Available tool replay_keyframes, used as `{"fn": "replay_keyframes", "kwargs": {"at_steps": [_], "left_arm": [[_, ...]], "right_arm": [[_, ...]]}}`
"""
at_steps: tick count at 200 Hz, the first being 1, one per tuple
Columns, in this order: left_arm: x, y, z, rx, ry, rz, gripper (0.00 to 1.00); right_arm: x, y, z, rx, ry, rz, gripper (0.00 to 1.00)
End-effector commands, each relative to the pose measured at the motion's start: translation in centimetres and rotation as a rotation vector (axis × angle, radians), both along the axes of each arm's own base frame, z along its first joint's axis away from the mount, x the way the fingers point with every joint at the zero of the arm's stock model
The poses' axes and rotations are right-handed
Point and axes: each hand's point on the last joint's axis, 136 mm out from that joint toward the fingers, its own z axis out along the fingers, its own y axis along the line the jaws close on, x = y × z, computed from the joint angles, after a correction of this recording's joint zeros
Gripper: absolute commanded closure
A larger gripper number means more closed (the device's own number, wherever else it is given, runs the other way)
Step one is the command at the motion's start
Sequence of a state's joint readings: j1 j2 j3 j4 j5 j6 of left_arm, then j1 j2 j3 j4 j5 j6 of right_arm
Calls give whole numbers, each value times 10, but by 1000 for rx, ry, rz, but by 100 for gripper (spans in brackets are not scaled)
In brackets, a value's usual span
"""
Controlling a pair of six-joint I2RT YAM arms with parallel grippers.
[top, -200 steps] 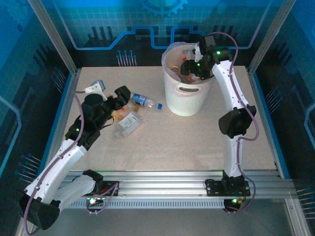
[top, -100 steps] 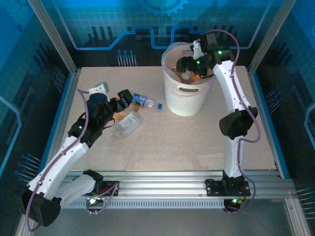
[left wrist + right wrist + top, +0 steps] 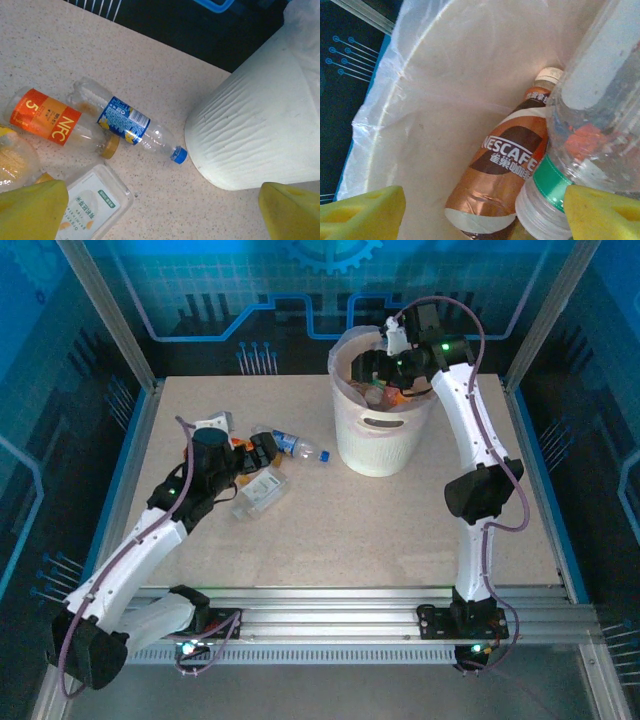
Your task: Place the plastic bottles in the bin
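Closing here, the left jaws would shut on empty air, well above the blue-label bottle (image 3: 125, 120). They gape wide, empty, above the counter (image 3: 150, 62), that bottle just ahead between them. The right jaws, spread wide in the bin's mouth, grip nothing; a green-banded bottle (image 3: 590, 115) lies right beside them.

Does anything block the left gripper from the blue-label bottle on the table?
Nothing visible does. The blue-label bottle lies uncovered on the table below the open left gripper, an orange-label bottle alongside it and the bin just beyond.
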State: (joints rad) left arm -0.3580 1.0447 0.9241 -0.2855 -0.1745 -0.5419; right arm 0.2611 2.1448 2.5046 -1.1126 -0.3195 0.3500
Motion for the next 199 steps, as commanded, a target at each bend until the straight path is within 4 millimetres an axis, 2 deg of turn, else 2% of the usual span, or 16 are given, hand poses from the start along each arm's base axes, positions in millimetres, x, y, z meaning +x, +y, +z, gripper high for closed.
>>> {"fn": "replay_keyframes", "kwargs": {"at_steps": [1, 29, 50, 84, 157, 199], "left_arm": [[-1, -5, -13, 25, 37, -53, 1], [0, -7, -16, 20, 38, -59, 1], [0, -8, -17, 13, 32, -56, 1], [1, -9, -18, 11, 29, -66, 1], [2, -10, -25, 42, 40, -84, 1], [4, -13, -32, 44, 59, -93, 1]], "right_arm": [[0, 1, 31, 7, -97, 3, 17], [13, -31, 31, -125, -133, -156, 18], [22, -57, 30, -191, -145, -272, 23], [38, -70, 23, -189, -149, -319, 28], [69, -54, -6, -101, -132, -233, 31], [67, -29, -10, -12, -106, -131, 39]]}}
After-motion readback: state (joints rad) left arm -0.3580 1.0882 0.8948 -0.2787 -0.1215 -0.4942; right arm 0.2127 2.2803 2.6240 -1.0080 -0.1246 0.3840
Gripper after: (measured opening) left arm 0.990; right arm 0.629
